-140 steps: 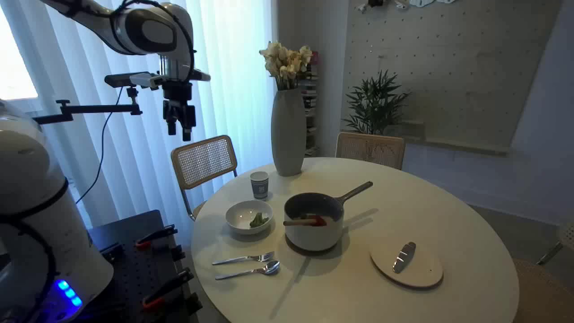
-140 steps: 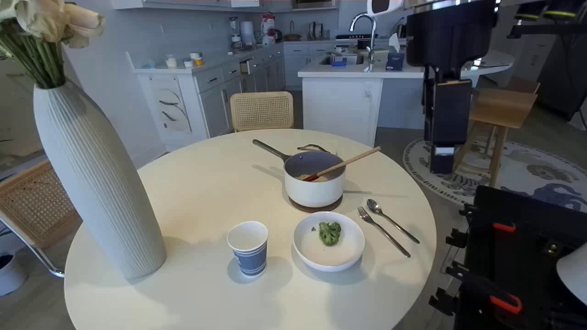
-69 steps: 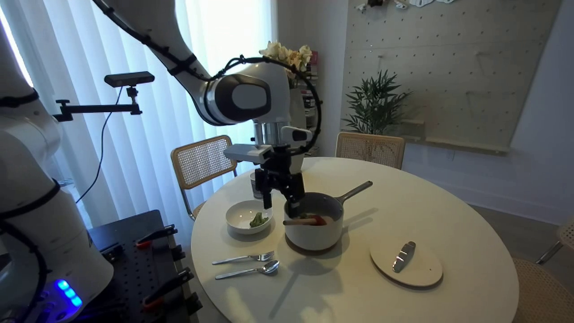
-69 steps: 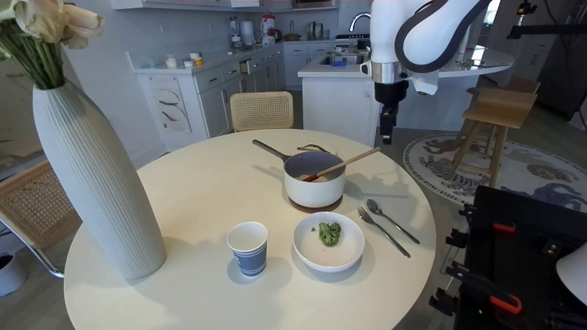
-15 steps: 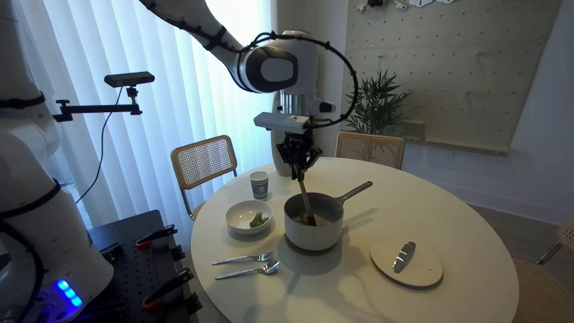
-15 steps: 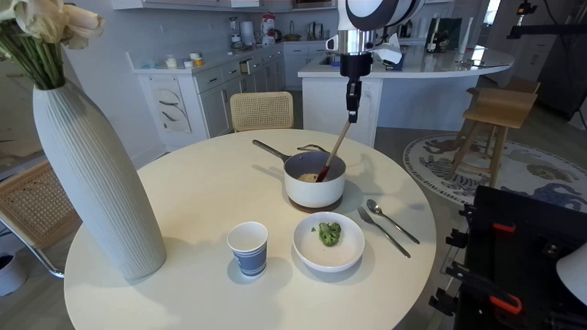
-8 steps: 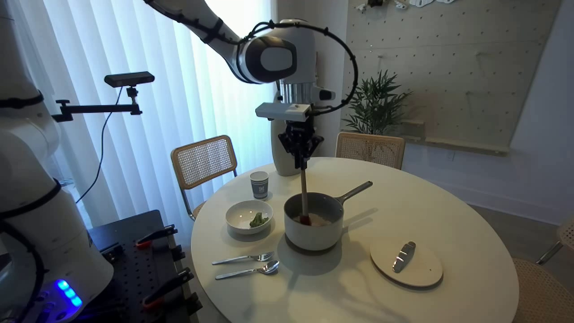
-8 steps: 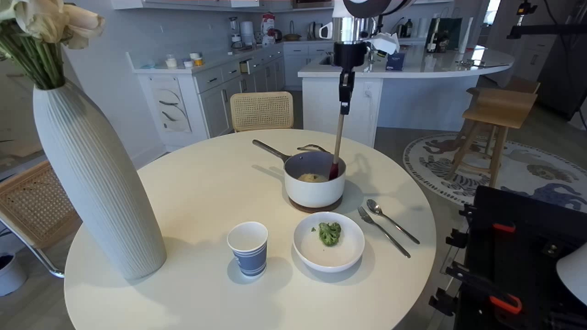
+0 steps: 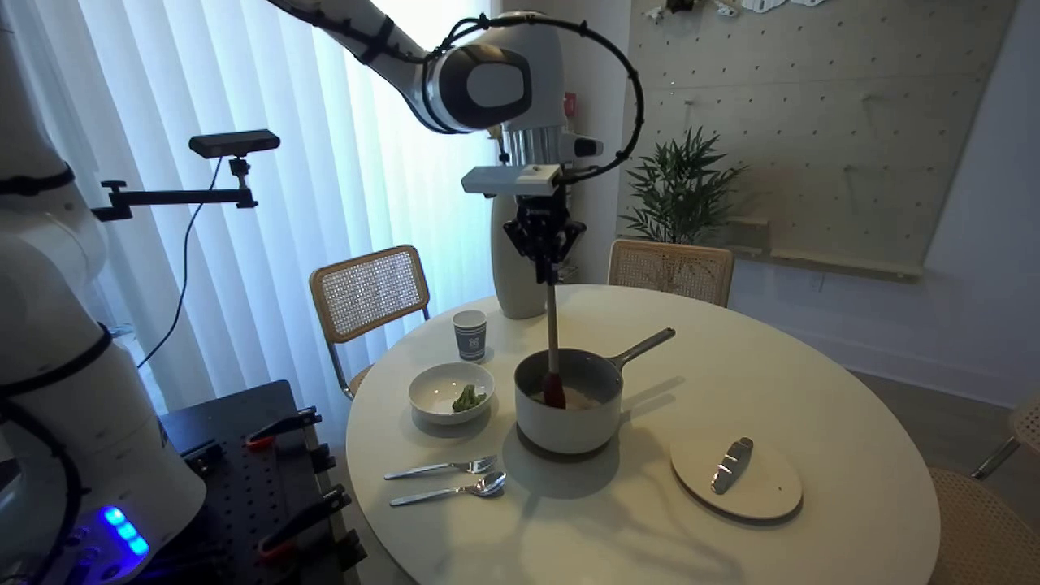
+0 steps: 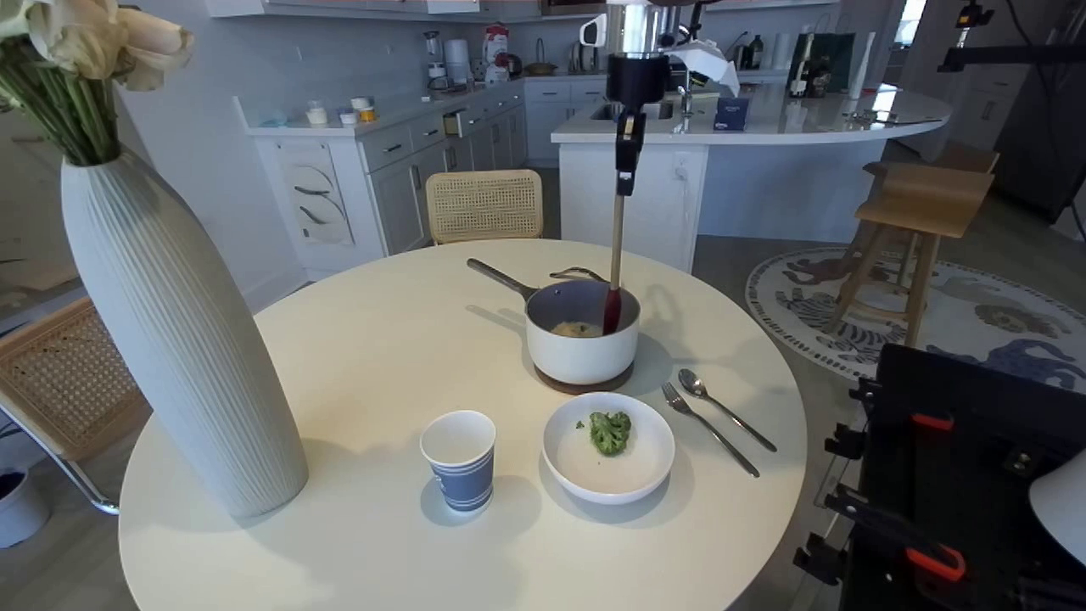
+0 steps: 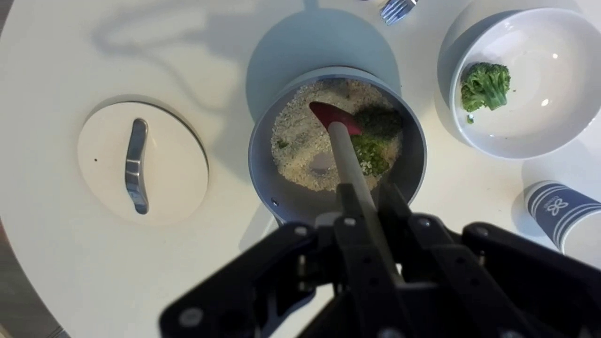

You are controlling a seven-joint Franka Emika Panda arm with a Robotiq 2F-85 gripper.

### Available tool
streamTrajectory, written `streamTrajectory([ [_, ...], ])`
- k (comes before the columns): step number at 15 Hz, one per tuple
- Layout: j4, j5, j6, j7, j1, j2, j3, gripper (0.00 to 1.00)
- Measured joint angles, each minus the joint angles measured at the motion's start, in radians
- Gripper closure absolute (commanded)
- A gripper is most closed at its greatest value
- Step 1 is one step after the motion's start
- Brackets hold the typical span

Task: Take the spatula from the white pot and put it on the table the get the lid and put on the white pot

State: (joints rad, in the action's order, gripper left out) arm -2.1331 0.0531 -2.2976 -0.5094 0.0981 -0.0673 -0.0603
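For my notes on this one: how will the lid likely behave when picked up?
The lid is probably stiff, given its flat disc shape. Its shiny metal handle looks smooth, so it may slip in a grip. That handle sits near the centre, so the lid should hang fairly level.

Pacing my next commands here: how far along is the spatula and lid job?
Done: the spatula is gripped, nearly upright, in the pincer. In hand: its removal, unfinished, as the red blade appears within the white pot. Left: laying it on the table, then fitting the lid, which lies off the pot.
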Motion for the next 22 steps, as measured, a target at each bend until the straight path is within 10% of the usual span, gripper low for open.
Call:
streamTrajectory([
  [22, 0.125, 0.006, 0.024, 0.030, -0.090, 0.108, 0.043, 0.96],
])
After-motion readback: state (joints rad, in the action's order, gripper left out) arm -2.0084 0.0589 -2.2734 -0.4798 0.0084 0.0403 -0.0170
